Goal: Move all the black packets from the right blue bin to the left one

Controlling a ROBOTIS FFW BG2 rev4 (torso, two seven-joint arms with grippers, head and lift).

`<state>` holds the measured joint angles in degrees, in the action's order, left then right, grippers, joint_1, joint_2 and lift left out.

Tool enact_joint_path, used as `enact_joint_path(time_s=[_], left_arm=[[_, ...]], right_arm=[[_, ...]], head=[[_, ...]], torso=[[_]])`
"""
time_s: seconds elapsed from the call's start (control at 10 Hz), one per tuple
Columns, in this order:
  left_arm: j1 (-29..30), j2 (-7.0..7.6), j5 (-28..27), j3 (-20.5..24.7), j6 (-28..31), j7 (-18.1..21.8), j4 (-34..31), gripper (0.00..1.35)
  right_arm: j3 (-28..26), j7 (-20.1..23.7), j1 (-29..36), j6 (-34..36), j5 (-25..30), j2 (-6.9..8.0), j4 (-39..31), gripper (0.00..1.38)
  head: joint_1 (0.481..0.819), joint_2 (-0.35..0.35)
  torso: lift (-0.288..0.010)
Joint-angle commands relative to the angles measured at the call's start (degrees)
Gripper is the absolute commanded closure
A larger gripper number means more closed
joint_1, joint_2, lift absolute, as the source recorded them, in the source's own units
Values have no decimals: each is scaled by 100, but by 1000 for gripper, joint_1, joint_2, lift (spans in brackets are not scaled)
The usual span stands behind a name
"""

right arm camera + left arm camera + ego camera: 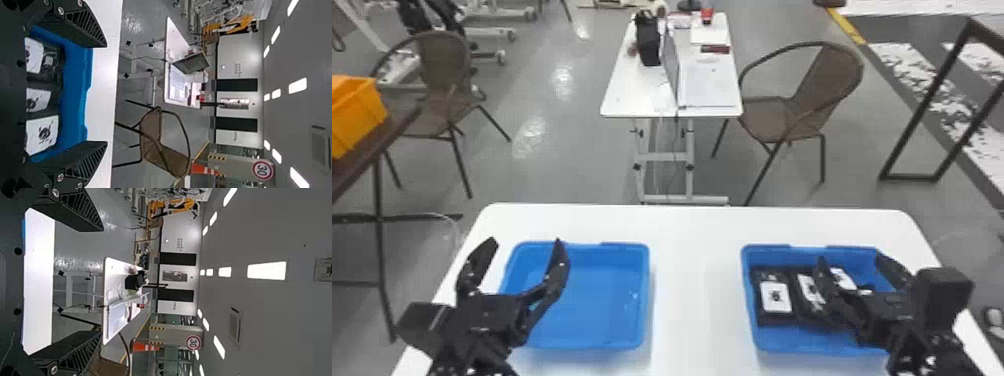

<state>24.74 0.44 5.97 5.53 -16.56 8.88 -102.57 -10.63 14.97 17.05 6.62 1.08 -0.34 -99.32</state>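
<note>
Left gripper [525,243] and right gripper [850,258] are hovering, fingers spread wide.
The right one is partly hiding black packets [775,296] in the right blue bin [797,343].

The left bin [597,300] and right bin [794,342] sit apart on the white surface [697,280]. Black packets [775,298] with white labels lie in the right bin. The left claw [525,241], spread, is at the left bin; the right claw [850,256], also spread, partly hides the packets. Beyond stands a brown chair [824,82].
</note>
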Motion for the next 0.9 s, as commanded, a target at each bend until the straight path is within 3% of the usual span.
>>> enact_joint_path(time_s=[0.0,0.2,0.3,0.8], left_arm=[[-4,-59,19,0,-32,0,27,90],[5,-59,27,18,-50,18,53,90],[5,-59,36,44,-58,70,71,90],[-22,-59,36,106,-6,255,132,90]], right_arm=[[-211,6,-237,138,-11,-204,484,144],[-220,6,-510,357,-187,-511,1134,144],[-246,15,-685,375,-328,-573,1547,144],[-246,261,-1793,366,-222,-696,3340,139]], head=[[695,-25],[695,-68],[695,-85],[695,-105]], torso=[[0],[0],[0],[0]])
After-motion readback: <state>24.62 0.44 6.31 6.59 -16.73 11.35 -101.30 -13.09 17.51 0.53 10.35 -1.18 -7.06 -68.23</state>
